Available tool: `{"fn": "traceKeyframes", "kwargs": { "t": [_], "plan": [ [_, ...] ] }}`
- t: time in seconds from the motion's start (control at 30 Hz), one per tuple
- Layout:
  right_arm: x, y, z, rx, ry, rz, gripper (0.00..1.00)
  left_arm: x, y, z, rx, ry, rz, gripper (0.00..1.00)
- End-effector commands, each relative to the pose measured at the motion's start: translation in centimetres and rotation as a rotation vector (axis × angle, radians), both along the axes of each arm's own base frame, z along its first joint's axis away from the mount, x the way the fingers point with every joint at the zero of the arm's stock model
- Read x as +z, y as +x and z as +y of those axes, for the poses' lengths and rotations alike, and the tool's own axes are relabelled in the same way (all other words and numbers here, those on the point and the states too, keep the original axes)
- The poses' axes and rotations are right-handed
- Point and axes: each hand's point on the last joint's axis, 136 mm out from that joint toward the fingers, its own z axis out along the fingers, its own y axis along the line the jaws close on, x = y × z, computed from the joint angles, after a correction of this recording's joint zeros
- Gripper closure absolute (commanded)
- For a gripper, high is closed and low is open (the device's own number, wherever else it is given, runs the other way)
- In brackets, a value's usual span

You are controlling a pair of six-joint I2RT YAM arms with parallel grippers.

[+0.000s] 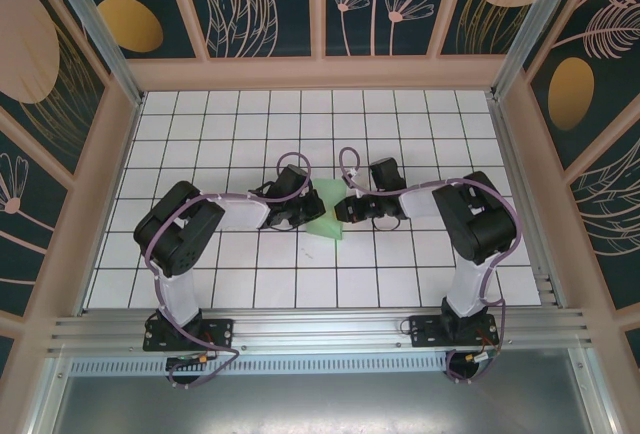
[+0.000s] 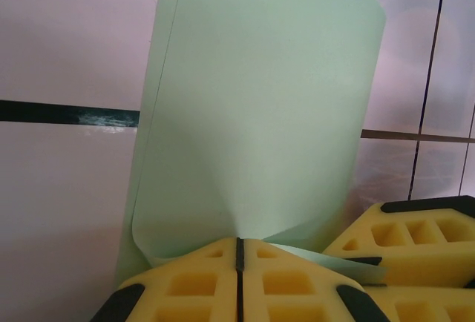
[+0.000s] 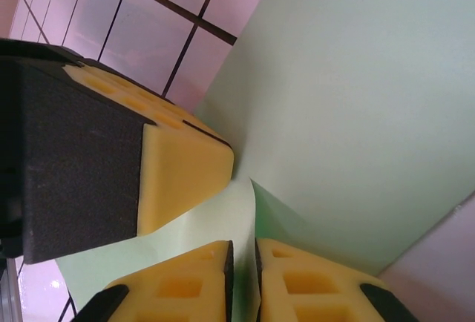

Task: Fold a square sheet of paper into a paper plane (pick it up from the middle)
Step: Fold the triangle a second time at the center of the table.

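The square sheet of paper (image 1: 330,216), pale mint green, sits bent and partly folded at the table's middle between both grippers. My left gripper (image 1: 303,219) comes at it from the left. In the left wrist view the left gripper (image 2: 239,244) is shut on the paper (image 2: 260,114), which rises curved from the pinch. My right gripper (image 1: 345,212) meets it from the right. In the right wrist view the right gripper (image 3: 243,255) has its jaws slightly apart, with a folded edge of the paper (image 3: 356,99) standing loose in the gap. The left gripper's fingers (image 3: 178,166) press close beside it.
The white grid table (image 1: 200,154) stretches around the arms. Wooden frame walls (image 1: 320,72) with patterned panels enclose the back and sides. A metal rail (image 1: 320,326) runs along the near edge by the arm bases.
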Motion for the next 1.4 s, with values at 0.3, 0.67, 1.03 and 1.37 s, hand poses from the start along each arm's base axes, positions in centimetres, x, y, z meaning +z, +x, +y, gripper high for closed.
{"fn": "traceKeyframes", "kwargs": {
  "t": [0.3, 0.67, 1.03, 1.37],
  "plan": [
    [5.7, 0.5, -1.7, -0.142, -0.015, -0.062, 0.64, -2.1, -1.0, 0.8, -0.013, 0.049, 0.015, 0.9],
    [5.6, -4.0, 0.8, -0.04, 0.059, 0.064, 0.86, -1.9, -0.9, 0.5, -0.024, 0.032, 0.005, 0.9],
    [1.8, -5.0, 1.5, -0.001, -0.044, 0.143, 0.88, -1.9, -1.2, 0.4, -0.041, 0.029, 0.001, 0.9],
    [0.2, -6.3, 1.1, 0.013, -0.059, 0.195, 0.87, -1.6, -1.2, 0.2, -0.048, 0.02, -0.004, 0.89]
  ]
}}
